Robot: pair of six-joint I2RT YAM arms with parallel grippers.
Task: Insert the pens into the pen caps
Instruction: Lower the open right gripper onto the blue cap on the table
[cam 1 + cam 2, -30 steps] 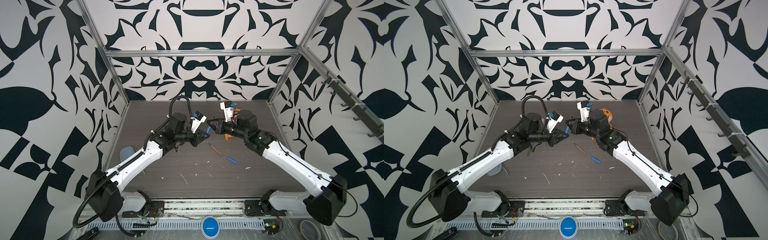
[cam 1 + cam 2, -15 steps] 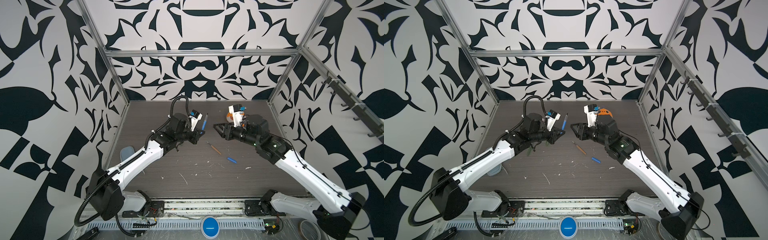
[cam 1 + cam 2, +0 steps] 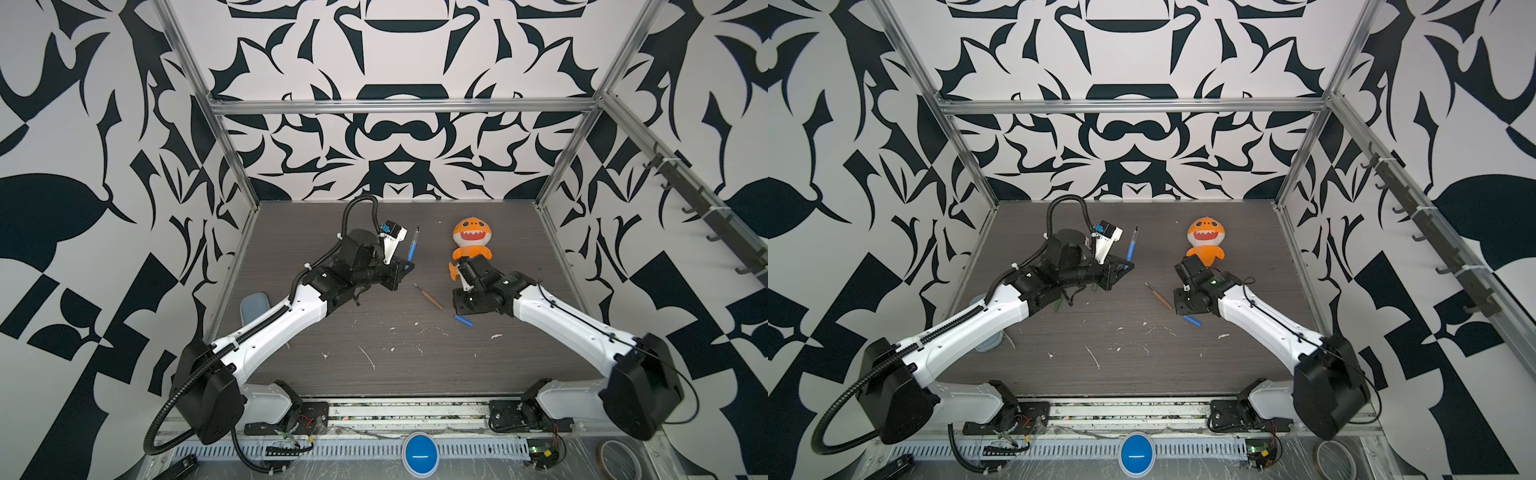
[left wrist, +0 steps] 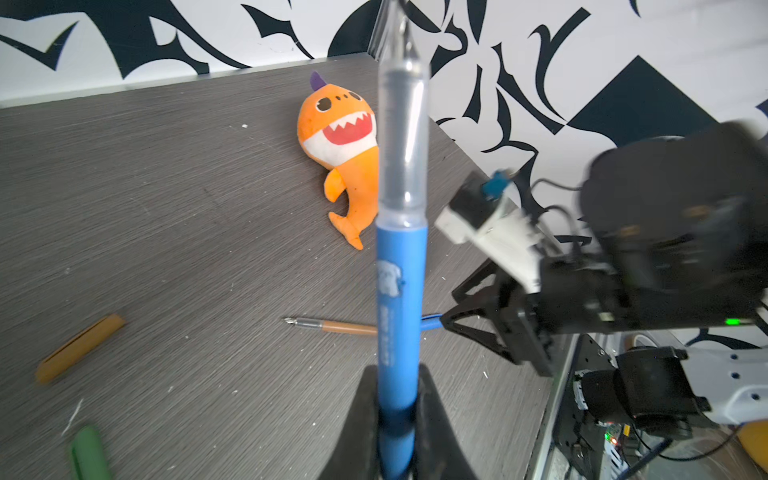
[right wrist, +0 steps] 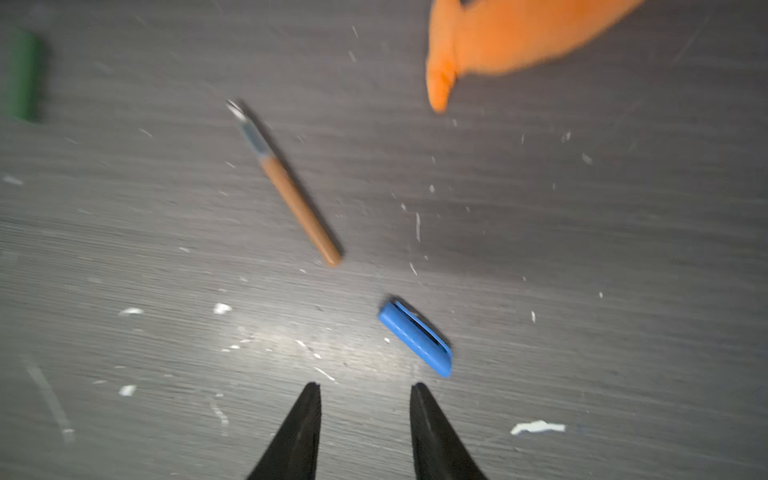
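Grey tabletop (image 3: 374, 374); left tool (image 3: 409, 266) clamps blue pen (image 3: 412, 248).

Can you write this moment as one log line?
left gripper: shut on blue pen, tip up | right gripper: open, empty | blue cap: lying on table by right gripper

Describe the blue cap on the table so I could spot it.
Find the orange toy shark at the back of the table. In front of it lies a thin brown pen, and just past its blunt end lies the blue cap. It is stubby and bright blue, unlike that long pen.
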